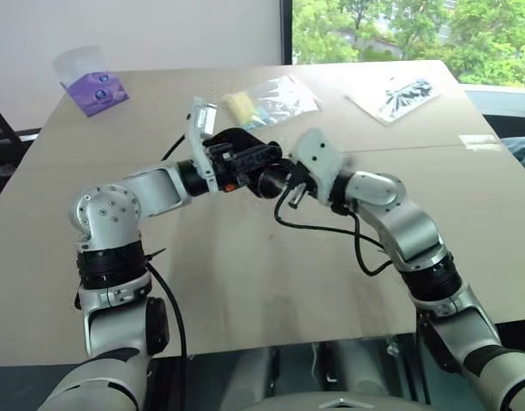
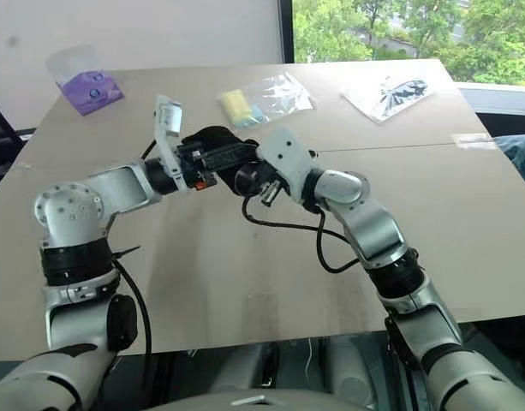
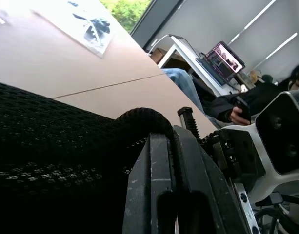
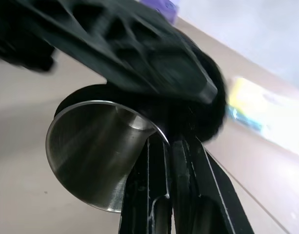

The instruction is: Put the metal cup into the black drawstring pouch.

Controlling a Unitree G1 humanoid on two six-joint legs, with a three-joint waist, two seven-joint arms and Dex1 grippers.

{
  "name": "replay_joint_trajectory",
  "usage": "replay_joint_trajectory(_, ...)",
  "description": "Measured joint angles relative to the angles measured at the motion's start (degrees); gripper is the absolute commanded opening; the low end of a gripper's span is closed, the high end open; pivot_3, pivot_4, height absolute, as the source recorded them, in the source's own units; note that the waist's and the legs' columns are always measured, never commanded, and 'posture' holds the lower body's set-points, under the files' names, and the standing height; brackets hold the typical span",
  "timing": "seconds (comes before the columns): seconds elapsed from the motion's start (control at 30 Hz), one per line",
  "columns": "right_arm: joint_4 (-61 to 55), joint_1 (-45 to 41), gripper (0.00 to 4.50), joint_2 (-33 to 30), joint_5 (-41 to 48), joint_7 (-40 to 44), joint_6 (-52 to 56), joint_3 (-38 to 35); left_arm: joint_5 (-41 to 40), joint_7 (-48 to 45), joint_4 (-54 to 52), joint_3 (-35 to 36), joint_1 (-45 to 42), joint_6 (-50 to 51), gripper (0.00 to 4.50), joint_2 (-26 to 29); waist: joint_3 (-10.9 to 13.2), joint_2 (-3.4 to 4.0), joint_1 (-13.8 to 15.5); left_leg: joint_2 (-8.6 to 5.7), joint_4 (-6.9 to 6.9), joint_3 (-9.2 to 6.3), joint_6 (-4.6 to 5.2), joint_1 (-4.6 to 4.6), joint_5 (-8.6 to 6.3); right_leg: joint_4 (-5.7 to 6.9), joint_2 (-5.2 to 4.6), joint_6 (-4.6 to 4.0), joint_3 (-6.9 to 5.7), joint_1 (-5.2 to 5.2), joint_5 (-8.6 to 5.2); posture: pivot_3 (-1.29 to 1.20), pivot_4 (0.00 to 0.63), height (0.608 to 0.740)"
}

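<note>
Both grippers meet in the air above the middle of the table (image 1: 245,282). My left gripper (image 1: 255,164) is shut on the black drawstring pouch (image 3: 51,161), a soft mesh bag whose corded edge is pinched between its fingers (image 3: 161,190). The metal cup (image 4: 90,156) is shiny and lies level, with its open mouth toward the right wrist camera. My right gripper (image 4: 164,146) is shut on the cup's rim. The cup's far end sits in the dark pouch (image 4: 210,109); how deep it sits is hidden.
On the far part of the table lie a purple packet (image 1: 95,90), a clear bag with a yellow item (image 1: 262,103) and a clear packet with a black print (image 1: 399,94). A person holding a phone (image 3: 247,105) sits beyond the table's right side.
</note>
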Motion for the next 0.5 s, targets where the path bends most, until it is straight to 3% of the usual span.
replay_joint_trajectory(0.27,9.6,-0.9,0.02,3.9,-4.3,-1.4,-11.3,1.8,-1.2,-0.1,-0.9,0.6,1.9,1.3,0.0,1.2,0.0,0.0,0.1,0.0,-0.01,-0.02,0.0,-0.02,0.0,-0.04,0.01,0.0,-0.02,-0.01,0.0,0.0,0.15,0.74)
replay_joint_trajectory(0.5,20.8,-0.7,0.02,17.9,11.7,-3.8,-8.8,-13.8,-5.4,1.4,-3.9,2.6,5.4,3.4,0.0,1.7,0.0,0.0,0.0,0.03,-0.05,-0.04,0.0,0.01,0.0,-0.09,0.02,0.0,-0.03,0.05,0.0,0.0,0.15,0.74)
